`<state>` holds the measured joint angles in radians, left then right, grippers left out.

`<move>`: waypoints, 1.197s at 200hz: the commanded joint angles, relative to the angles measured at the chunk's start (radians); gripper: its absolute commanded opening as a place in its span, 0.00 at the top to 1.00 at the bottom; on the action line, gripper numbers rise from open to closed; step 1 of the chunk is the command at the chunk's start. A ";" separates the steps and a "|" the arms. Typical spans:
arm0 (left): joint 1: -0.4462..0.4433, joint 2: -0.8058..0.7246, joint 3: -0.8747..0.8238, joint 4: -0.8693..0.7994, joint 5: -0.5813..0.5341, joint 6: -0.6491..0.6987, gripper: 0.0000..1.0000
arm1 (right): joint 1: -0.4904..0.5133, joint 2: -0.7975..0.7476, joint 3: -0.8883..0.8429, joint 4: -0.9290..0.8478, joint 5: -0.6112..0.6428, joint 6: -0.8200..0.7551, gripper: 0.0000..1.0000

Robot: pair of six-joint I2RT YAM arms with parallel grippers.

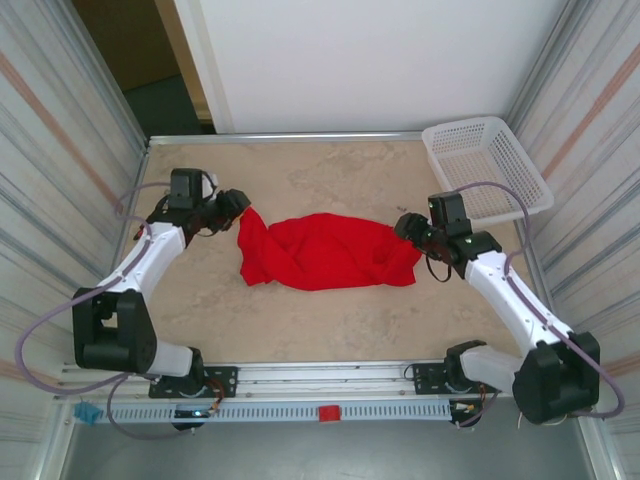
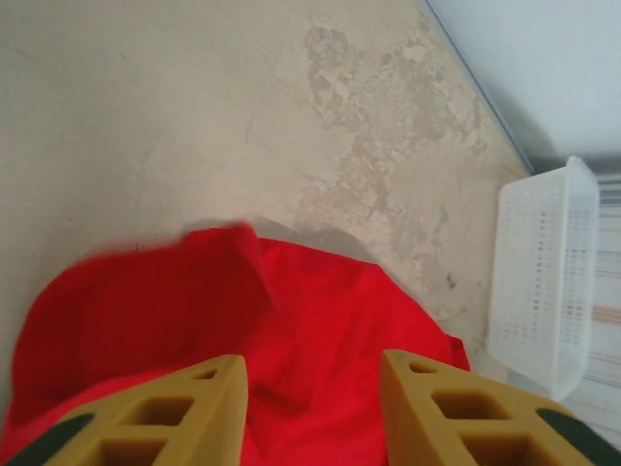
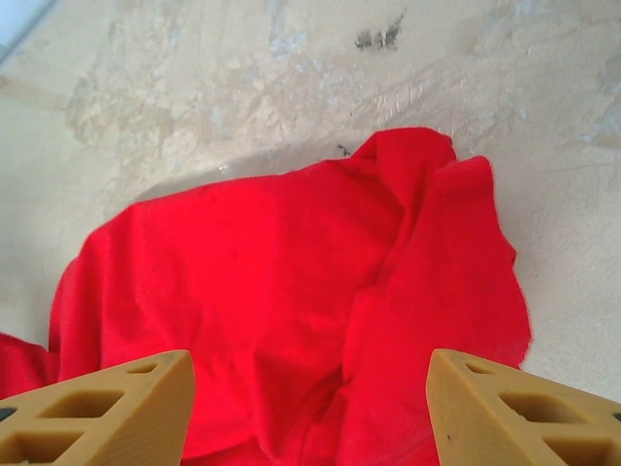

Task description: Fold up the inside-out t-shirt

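Note:
The red t-shirt (image 1: 325, 250) lies crumpled in a bunched heap in the middle of the table, with no print showing. My left gripper (image 1: 238, 206) hovers at the heap's left end, open. In the left wrist view red cloth (image 2: 291, 320) lies below and between the yellow fingers (image 2: 194, 408), which stand apart. My right gripper (image 1: 408, 228) sits at the heap's right end, partly open. In the right wrist view the folds of the t-shirt (image 3: 291, 291) spread under the two spread fingers (image 3: 126, 408).
A white plastic mesh basket (image 1: 485, 165) stands at the back right corner; the same basket (image 2: 543, 272) appears in the left wrist view. Bare beige tabletop (image 1: 330, 175) surrounds the heap. Striped walls close in the left and right sides.

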<state>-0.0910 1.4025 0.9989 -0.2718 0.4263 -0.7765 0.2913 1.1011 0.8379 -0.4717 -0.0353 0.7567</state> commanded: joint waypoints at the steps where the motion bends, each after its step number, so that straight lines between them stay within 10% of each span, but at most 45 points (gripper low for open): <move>1: 0.023 -0.034 0.014 0.011 -0.028 0.088 0.55 | 0.020 -0.092 -0.070 -0.088 0.042 -0.043 0.38; 92: -0.132 -0.437 -0.460 -0.091 -0.197 -0.087 0.56 | 0.031 -0.071 -0.301 -0.021 -0.044 -0.041 0.39; 239: -0.186 -0.211 -0.558 0.174 -0.247 -0.060 0.63 | 0.042 -0.044 -0.296 0.002 -0.031 -0.047 0.40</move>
<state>-0.2611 1.1835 0.4297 -0.1055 0.2325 -0.8425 0.3275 1.0801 0.5385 -0.4534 -0.0792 0.7216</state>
